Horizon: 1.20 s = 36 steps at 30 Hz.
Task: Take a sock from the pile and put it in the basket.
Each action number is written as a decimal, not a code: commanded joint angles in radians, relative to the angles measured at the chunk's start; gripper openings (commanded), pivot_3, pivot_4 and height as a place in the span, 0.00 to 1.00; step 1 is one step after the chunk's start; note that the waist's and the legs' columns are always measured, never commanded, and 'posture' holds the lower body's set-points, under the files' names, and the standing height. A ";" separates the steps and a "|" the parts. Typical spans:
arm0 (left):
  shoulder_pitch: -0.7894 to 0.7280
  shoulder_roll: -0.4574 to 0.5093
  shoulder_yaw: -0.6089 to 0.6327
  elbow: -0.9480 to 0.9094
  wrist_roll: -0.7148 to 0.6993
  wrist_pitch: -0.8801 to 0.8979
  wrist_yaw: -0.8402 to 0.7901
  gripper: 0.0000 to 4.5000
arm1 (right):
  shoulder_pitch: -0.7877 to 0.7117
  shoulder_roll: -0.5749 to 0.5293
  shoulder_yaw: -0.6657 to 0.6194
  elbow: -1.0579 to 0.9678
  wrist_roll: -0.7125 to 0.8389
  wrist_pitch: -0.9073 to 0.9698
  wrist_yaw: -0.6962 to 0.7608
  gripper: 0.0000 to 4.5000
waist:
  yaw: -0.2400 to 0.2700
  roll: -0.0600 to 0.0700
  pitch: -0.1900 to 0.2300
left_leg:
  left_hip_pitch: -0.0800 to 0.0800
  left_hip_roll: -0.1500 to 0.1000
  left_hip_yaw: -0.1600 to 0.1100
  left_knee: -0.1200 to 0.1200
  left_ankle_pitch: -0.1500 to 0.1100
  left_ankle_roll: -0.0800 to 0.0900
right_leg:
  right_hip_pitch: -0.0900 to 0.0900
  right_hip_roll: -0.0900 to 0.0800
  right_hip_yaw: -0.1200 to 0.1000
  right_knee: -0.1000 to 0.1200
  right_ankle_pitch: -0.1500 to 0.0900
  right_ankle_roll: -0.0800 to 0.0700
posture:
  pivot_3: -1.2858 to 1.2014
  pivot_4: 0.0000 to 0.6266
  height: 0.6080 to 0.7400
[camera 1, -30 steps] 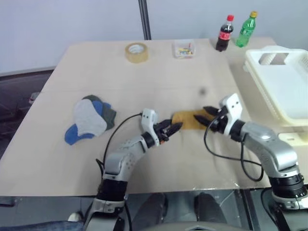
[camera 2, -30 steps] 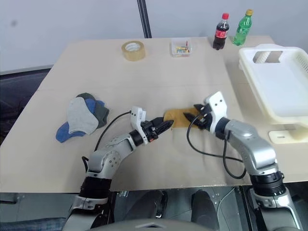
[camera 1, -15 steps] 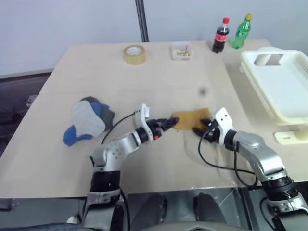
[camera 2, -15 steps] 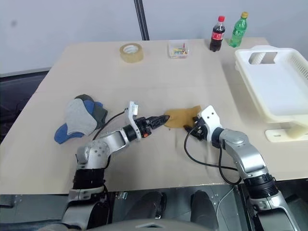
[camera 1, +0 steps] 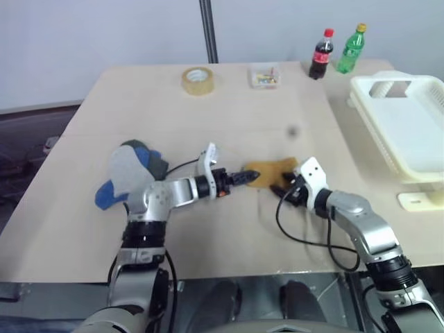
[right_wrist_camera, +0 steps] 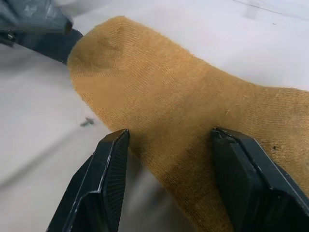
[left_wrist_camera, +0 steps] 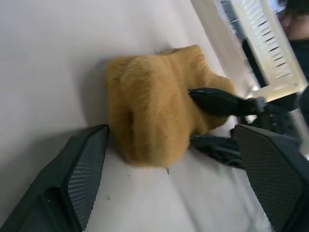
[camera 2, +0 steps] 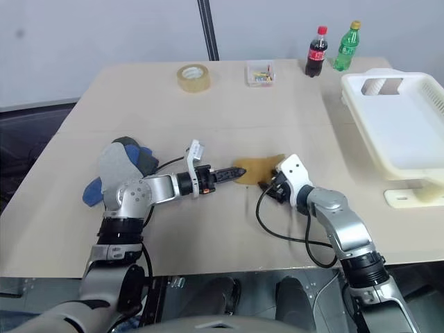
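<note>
Mid-table, both hands gape at the sock (camera 1: 272, 171), apparently ungripped; far bottle (camera 1: 320, 53) label unreadable

Both arms are extended low over the middle of the table, angled inward toward each other. The left end effector (camera 1: 244, 177) is pointed to the right, its fingers (left_wrist_camera: 77, 174) spread wide apart. The right end effector (camera 1: 283, 188) is pointed left and slightly downward, its fingers (right_wrist_camera: 104, 179) held partly apart.
</note>
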<state>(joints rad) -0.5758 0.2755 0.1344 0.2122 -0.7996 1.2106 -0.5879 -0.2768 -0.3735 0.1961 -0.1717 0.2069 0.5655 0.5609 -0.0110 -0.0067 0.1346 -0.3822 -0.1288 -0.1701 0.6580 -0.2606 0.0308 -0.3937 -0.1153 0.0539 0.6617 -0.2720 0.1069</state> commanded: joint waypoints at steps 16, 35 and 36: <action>0.003 -0.006 0.136 0.100 -0.198 0.069 -0.341 0.99 | 0.014 0.033 0.035 -0.074 0.018 0.091 0.029 0.62 | -0.006 -0.001 0.001 | -0.001 0.000 0.000 -0.004 0.000 -0.001 | -0.003 0.000 0.001 -0.001 0.000 0.000 | 0.52 0.24 1.00; 0.072 0.026 0.231 -0.012 -0.222 0.099 -0.145 0.99 | 0.011 0.051 0.043 -0.093 0.009 0.107 0.019 0.62 | -0.010 -0.002 0.001 | -0.001 0.001 0.000 -0.006 0.000 -0.001 | -0.004 0.000 0.001 -0.001 0.000 0.000 | 0.52 0.24 1.00; 0.089 0.033 0.256 -0.031 -0.246 0.167 -0.096 0.99 | 0.013 0.051 0.044 -0.089 0.006 0.102 0.020 0.62 | -0.009 -0.002 0.001 | -0.001 0.001 0.000 -0.006 0.000 -0.001 | -0.005 0.000 0.002 -0.001 0.000 0.000 | 0.52 0.24 1.00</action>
<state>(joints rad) -0.5063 0.2987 0.3470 0.2358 -0.9882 1.2824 -0.7517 -0.2727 -0.3283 0.2202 -0.2447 0.2072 0.6644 0.5778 -0.0204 -0.0085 0.1359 -0.3834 -0.1281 -0.1698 0.6520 -0.2602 0.0301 -0.3982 -0.1153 0.0555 0.6602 -0.2721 0.1067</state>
